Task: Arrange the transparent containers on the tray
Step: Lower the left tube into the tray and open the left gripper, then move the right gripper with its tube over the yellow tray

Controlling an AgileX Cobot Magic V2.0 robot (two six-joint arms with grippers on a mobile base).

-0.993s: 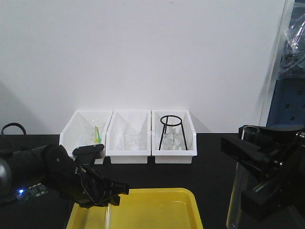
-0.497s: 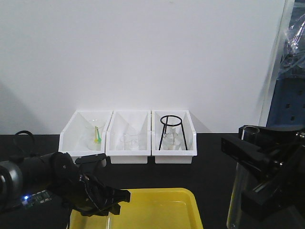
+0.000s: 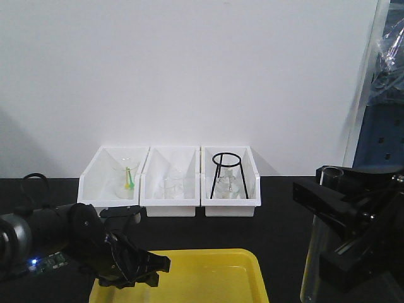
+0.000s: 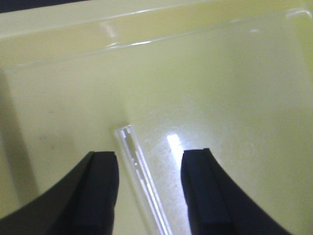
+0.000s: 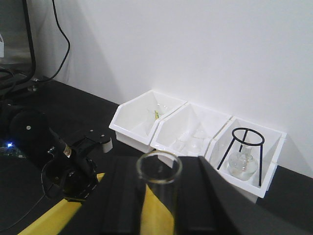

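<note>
The yellow tray [image 3: 208, 273] lies at the front centre. One transparent container, a slim clear test tube [image 4: 139, 166], lies flat on the tray floor [image 4: 220, 98]. My left gripper [image 4: 149, 155] is low over the tray's left part [image 3: 151, 266], open, with a gap on each side of the tube between its black fingers [image 4: 102, 171]. My right gripper [image 3: 325, 221] is at the right, beside the tray, shut on a second, wider transparent container [image 3: 317, 246] held upright. That tube's open rim [image 5: 159, 166] shows between the right gripper's [image 5: 159, 196] black fingers.
Three white bins stand in a row against the back wall: the left one [image 3: 101, 165] holds a beaker and a green item, the middle one [image 3: 154, 165] holds clear glassware, and the right one [image 3: 251, 165] holds a black ring stand [image 3: 226, 172] over a flask. The tabletop is black.
My left gripper has sunk lower and shifted slightly right over the tray's left part. The right gripper and its tube have not moved.
</note>
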